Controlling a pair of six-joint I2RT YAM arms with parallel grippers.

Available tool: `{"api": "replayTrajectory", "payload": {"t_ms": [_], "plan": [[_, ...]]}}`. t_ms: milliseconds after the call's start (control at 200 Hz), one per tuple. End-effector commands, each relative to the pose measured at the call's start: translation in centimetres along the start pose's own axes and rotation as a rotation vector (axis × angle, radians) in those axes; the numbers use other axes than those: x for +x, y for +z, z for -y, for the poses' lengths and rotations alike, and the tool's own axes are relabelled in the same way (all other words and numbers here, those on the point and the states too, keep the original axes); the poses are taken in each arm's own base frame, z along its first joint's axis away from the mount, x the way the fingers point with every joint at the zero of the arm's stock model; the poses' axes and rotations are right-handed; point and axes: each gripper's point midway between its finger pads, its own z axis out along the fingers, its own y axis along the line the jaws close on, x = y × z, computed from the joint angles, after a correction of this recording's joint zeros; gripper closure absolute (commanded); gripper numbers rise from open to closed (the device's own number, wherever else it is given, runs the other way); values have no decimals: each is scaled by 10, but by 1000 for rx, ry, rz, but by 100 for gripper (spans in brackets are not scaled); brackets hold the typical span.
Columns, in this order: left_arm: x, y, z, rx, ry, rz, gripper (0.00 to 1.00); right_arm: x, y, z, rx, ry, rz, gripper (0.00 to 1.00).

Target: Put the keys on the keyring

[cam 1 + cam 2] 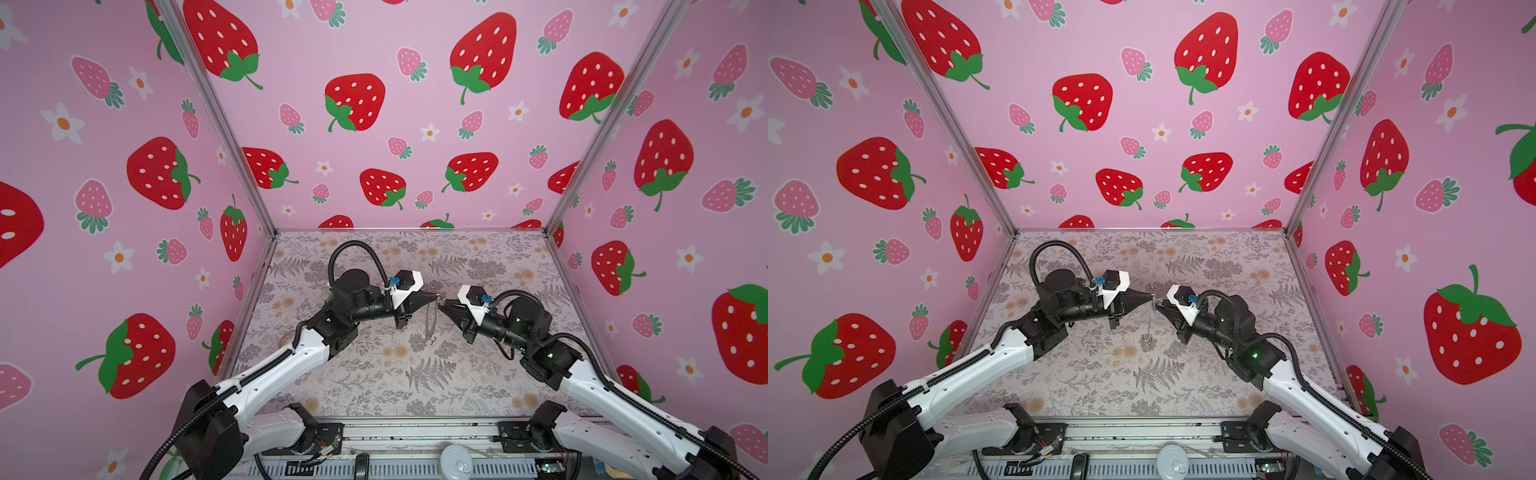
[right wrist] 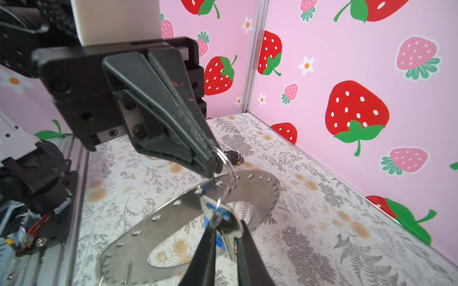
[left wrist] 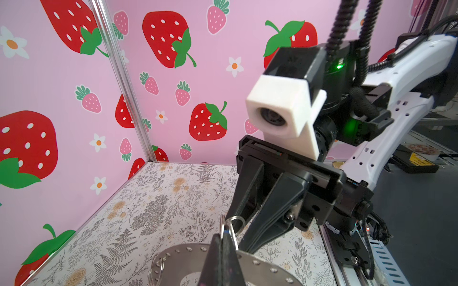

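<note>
The keyring (image 2: pixel 153 232), a wide flat grey metal ring with small holes along its rim, hangs tilted above the table. In both top views it shows edge-on (image 1: pixel 432 322) between the two grippers. My left gripper (image 3: pixel 223 234) is shut on the small wire loop (image 2: pixel 226 161) at the ring's rim. The key (image 2: pixel 230 226), silver with a blue head, sits between the fingers of my right gripper (image 2: pixel 224 235), which is closing on it just over the ring's hole. The wire loop runs down to the key's head; whether it passes through the key's hole I cannot tell.
A black holder of hex keys (image 2: pixel 233 157) lies on the floral table (image 2: pixel 309 222) toward the back corner. Pink strawberry walls (image 1: pixel 374 124) close the table on three sides. The arm bases and a metal rail (image 1: pixel 415 432) run along the front edge.
</note>
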Motion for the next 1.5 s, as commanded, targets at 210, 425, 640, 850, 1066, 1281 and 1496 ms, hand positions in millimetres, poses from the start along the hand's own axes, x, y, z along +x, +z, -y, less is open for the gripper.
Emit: {"api": "replayTrajectory", "payload": {"t_ms": [210,425,640,850,1066,1281,1496], "plan": [[-19,4,-9,-51,24,84,100,-3,4,0,-4,-41,-8,93],[-23,4,-9,-55,24,106,100,-6,3,-3,-14,-50,13,99],[-19,5,-9,-54,6,114,100,2,11,-5,-47,-53,-38,100],[-12,14,-8,-89,12,125,100,1,19,3,-26,-42,-80,100],[-10,15,-13,-138,10,163,100,2,22,9,2,-28,-95,100],[-11,11,-12,-127,17,177,100,6,16,14,38,-36,-124,83],[-11,7,-1,-15,-2,188,100,21,-11,12,75,-95,-189,64]]}}
